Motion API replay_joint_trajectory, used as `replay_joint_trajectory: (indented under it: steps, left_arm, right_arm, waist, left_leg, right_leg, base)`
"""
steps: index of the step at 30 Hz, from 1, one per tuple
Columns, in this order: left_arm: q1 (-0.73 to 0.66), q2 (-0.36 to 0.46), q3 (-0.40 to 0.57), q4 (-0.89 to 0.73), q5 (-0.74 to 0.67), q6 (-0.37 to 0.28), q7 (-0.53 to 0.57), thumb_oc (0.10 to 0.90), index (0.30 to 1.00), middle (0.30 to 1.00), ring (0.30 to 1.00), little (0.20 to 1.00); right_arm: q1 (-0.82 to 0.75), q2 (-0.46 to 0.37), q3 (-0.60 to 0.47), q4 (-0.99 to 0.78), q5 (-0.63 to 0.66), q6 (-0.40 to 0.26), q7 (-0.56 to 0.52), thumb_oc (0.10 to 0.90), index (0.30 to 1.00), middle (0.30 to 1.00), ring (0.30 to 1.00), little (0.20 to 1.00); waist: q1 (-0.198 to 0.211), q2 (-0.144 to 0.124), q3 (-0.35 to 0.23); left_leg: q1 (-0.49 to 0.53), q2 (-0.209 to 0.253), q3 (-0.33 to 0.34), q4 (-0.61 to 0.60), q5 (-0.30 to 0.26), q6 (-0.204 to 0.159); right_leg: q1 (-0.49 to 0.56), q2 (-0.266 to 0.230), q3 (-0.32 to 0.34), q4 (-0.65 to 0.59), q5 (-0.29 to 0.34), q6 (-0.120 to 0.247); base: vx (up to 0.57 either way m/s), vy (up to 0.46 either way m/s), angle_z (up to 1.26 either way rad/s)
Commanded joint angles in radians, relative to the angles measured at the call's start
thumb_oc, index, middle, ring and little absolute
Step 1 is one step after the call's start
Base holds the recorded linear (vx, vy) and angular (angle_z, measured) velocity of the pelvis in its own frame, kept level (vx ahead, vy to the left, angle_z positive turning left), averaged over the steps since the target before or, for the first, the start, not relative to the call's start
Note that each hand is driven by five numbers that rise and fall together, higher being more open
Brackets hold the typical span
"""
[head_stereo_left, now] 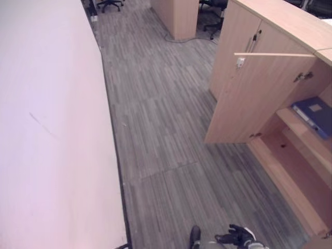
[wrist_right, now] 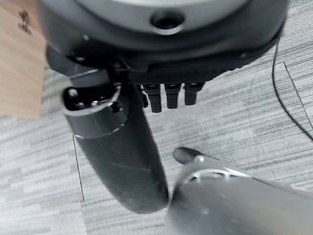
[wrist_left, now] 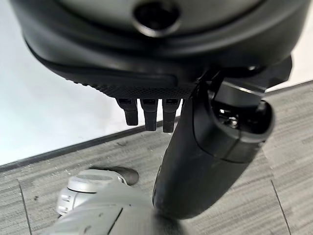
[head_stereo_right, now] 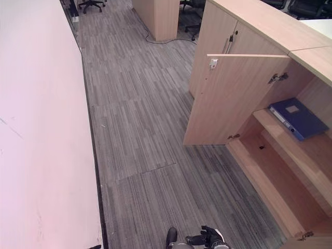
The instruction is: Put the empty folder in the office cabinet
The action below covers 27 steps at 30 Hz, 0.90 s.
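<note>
Blue folder lying flat on the upper shelf of the office cabinet, door swung open. Left hand and right hand hanging over the floor, fingers seemingly relaxed, holding nothing.

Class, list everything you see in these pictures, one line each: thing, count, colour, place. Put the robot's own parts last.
Folder: one, blue, lying flat on the upper shelf inside the open cabinet.
Office cabinets: at least two, light wood, on the right.
Cabinet door: one, light wood, swung open toward the floor space.
Wall: one, white, along the left.
Carpet floor: grey striped, in the middle.
Office chairs: at least two, dark, at the far end.
Left hand: one, dark, fingers relaxed, holding nothing.
Right hand: one, dark, fingers relaxed, holding nothing.
</note>
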<state>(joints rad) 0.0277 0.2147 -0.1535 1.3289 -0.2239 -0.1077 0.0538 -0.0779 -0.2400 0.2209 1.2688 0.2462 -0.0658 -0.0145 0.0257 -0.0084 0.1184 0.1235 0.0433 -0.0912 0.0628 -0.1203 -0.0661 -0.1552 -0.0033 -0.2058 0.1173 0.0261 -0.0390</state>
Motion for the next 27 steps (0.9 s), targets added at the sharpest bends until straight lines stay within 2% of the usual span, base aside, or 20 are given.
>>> replay_joint_trajectory:
  steps: [1, 12, 15, 16, 17, 18, 19, 20, 21, 22, 23, 24, 25, 27]
  left_arm:
    - [0.001, -0.034, -0.020, -0.015, 0.026, -0.009, -0.008, 0.800, 0.900, 0.900, 0.900, 0.900]
    - [0.004, -0.027, -0.020, -0.007, 0.059, -0.009, -0.005, 0.800, 0.900, 0.900, 0.900, 0.900]
    - [0.004, -0.026, -0.017, -0.013, 0.053, -0.009, -0.006, 0.800, 0.900, 0.900, 0.900, 0.900]
    - [0.004, -0.026, -0.017, -0.013, 0.053, -0.009, -0.006, 0.800, 0.900, 0.900, 0.900, 0.900]
    - [0.009, -0.025, -0.012, -0.015, 0.051, -0.006, -0.006, 0.800, 0.900, 0.900, 0.900, 0.900]
    - [0.003, -0.017, -0.002, -0.029, 0.035, 0.000, 0.001, 0.800, 0.900, 0.900, 0.900, 0.900]
    - [-0.003, -0.016, 0.000, -0.039, 0.029, -0.002, 0.010, 0.800, 0.900, 0.900, 0.900, 0.900]
    - [-0.003, -0.015, 0.001, -0.043, 0.027, -0.004, 0.014, 0.800, 0.900, 0.900, 0.900, 0.900]
    - [0.006, -0.015, 0.003, -0.047, 0.025, -0.006, 0.017, 0.800, 0.900, 0.900, 0.900, 0.900]
    - [0.010, -0.013, 0.004, -0.047, 0.020, -0.008, 0.018, 0.800, 0.900, 0.900, 0.900, 0.900]
    - [0.013, -0.014, 0.003, -0.047, 0.018, -0.009, 0.018, 0.800, 0.900, 0.900, 0.900, 0.900]
    - [0.021, -0.014, 0.002, -0.051, 0.012, -0.014, 0.022, 0.800, 0.900, 0.900, 0.900, 0.900]
    - [0.021, -0.013, 0.002, -0.051, 0.012, -0.014, 0.022, 0.800, 0.900, 0.900, 0.900, 0.900]
    - [0.033, -0.017, -0.005, -0.060, 0.009, -0.017, 0.023, 0.800, 0.900, 0.900, 0.900, 0.900]
  right_arm:
    - [0.056, -0.013, 0.011, 0.031, 0.032, -0.008, -0.013, 0.800, 0.900, 0.900, 0.900, 0.900]
    - [0.072, -0.003, 0.033, 0.026, -0.003, -0.009, -0.011, 0.800, 0.900, 0.900, 0.900, 0.900]
    - [0.075, 0.002, 0.038, 0.031, -0.005, -0.009, -0.007, 0.800, 0.900, 0.900, 0.900, 0.900]
    - [0.075, 0.002, 0.038, 0.031, -0.005, -0.009, -0.007, 0.800, 0.900, 0.900, 0.900, 0.900]
    - [0.080, 0.004, 0.036, 0.038, -0.004, -0.008, -0.008, 0.800, 0.900, 0.900, 0.900, 0.900]
    - [0.082, 0.001, 0.025, 0.045, 0.000, -0.004, -0.011, 0.800, 0.900, 0.900, 0.900, 0.900]
    - [0.075, -0.006, 0.020, 0.051, 0.004, 0.000, -0.016, 0.800, 0.900, 0.900, 0.900, 0.900]
    - [0.074, -0.009, 0.017, 0.054, 0.006, 0.001, -0.020, 0.800, 0.900, 0.900, 0.900, 0.900]
    - [0.071, -0.015, 0.012, 0.057, 0.009, 0.001, -0.022, 0.800, 0.900, 0.900, 0.900, 0.900]
    - [0.072, -0.016, 0.011, 0.058, 0.011, 0.001, -0.022, 0.800, 0.900, 0.900, 0.900, 0.900]
    - [0.072, -0.018, 0.010, 0.057, 0.010, -0.001, -0.023, 0.800, 0.900, 0.900, 0.900, 0.900]
    - [0.073, -0.020, 0.010, 0.055, 0.009, -0.003, -0.027, 0.800, 0.900, 0.900, 0.900, 0.900]
    - [0.073, -0.020, 0.010, 0.055, 0.009, -0.003, -0.027, 0.800, 0.900, 0.900, 0.900, 0.900]
    - [0.076, -0.018, 0.013, 0.052, 0.010, -0.005, -0.027, 0.800, 0.900, 0.900, 0.900, 0.900]
  waist:
    - [-0.001, -0.005, -0.024]
    - [-0.006, 0.013, -0.028]
    - [-0.009, 0.007, -0.031]
    - [-0.009, 0.007, -0.031]
    - [-0.006, -0.005, -0.026]
    - [0.003, -0.035, 0.004]
    - [0.013, -0.048, 0.021]
    - [0.021, -0.055, 0.027]
    - [0.040, -0.064, 0.029]
    - [0.045, -0.066, 0.027]
    - [0.054, -0.065, 0.034]
    - [0.066, -0.065, 0.039]
    - [0.065, -0.066, 0.037]
    - [0.076, -0.056, 0.038]
  left_leg:
    - [0.077, -0.008, 0.007, -0.114, 0.086, 0.042]
    - [0.079, 0.004, 0.018, -0.100, 0.146, 0.030]
    - [0.053, 0.023, 0.039, 0.021, 0.207, 0.010]
    - [0.054, 0.023, 0.039, 0.021, 0.206, 0.010]
    - [0.005, 0.029, 0.056, 0.150, 0.252, 0.006]
    - [-0.143, 0.042, 0.078, 0.477, 0.343, 0.023]
    - [-0.225, 0.052, 0.116, 0.583, 0.335, 0.039]
    - [-0.273, 0.049, 0.133, 0.599, 0.301, 0.051]
    - [-0.333, 0.016, 0.142, 0.547, 0.235, 0.063]
    - [-0.354, 0.008, 0.138, 0.529, 0.230, 0.058]
    - [-0.376, 0.000, 0.136, 0.494, 0.227, 0.053]
    - [-0.423, -0.017, 0.120, 0.407, 0.239, 0.045]
    - [-0.424, -0.018, 0.119, 0.405, 0.241, 0.045]
    - [-0.438, -0.034, 0.094, 0.265, 0.273, 0.035]
  right_leg:
    - [-0.032, -0.014, 0.024, -0.054, 0.062, 0.091]
    - [-0.024, -0.001, 0.029, -0.036, 0.034, 0.072]
    - [0.008, 0.023, 0.048, -0.032, 0.000, 0.050]
    - [0.008, 0.023, 0.048, -0.032, 0.000, 0.050]
    - [0.042, 0.033, 0.062, -0.034, -0.023, 0.034]
    - [0.090, 0.036, 0.076, -0.020, -0.053, -0.006]
    - [0.116, 0.032, 0.083, -0.013, -0.060, -0.020]
    - [0.130, 0.024, 0.090, -0.013, -0.063, -0.021]
    - [0.160, 0.012, 0.103, -0.023, -0.066, -0.014]
    - [0.169, 0.008, 0.112, -0.026, -0.066, -0.012]
    - [0.185, 0.005, 0.120, -0.029, -0.070, -0.008]
    - [0.216, 0.002, 0.130, -0.043, -0.075, -0.001]
    - [0.214, 0.002, 0.129, -0.043, -0.074, -0.001]
    - [0.247, 0.009, 0.142, -0.058, -0.083, 0.006]
  base:
    - [0.07, -0.017, 0.08]
    - [0.05, -0.031, 0.00]
    - [0.11, -0.120, 0.00]
    - [0.14, -0.160, -0.06]
    - [0.19, -0.323, -0.11]
    - [0.24, -0.418, -0.31]
    - [0.19, -0.341, -0.16]
    - [0.18, -0.119, 0.02]
    - [0.17, -0.014, 0.06]
    - [0.17, 0.026, -0.22]
    - [0.17, 0.048, -0.67]
    - [0.13, 0.038, -0.88]
    - [0.14, 0.040, -1.22]
    - [0.14, 0.062, -0.51]
